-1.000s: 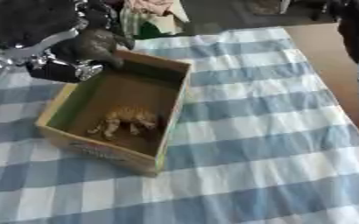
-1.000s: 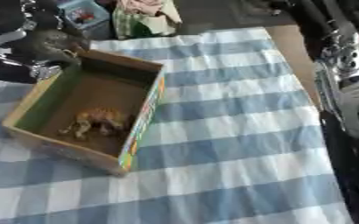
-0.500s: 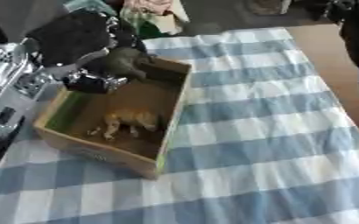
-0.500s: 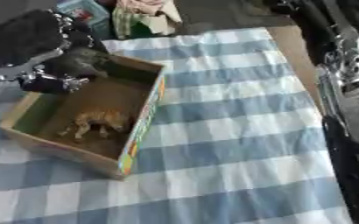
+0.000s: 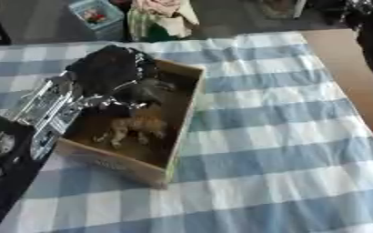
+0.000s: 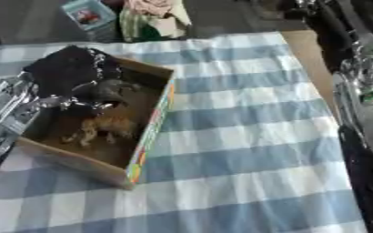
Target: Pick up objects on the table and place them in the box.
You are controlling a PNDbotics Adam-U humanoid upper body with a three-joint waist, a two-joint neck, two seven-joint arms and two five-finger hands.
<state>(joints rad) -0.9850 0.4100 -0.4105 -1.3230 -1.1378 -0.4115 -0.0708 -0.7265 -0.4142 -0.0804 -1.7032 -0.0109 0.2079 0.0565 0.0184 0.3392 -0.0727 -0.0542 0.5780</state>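
Box [image 5: 186, 111] on checked table [image 5: 285, 136] already holds tan animal toy [image 5: 134, 129]. Left hand [image 5: 110, 75] over box's far end, fingers curled round dark grey toy [image 5: 146, 91], not let go yet. No other loose objs visible; right hand seen at right edge.

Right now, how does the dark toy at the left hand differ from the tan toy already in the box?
The dark toy is grey-black, while the tan toy is orange-brown. The dark toy is held in the left hand above the box floor, near its far end, while the tan toy lies free on the floor nearer the middle. Both look like small animal figures, and both are within the box walls.
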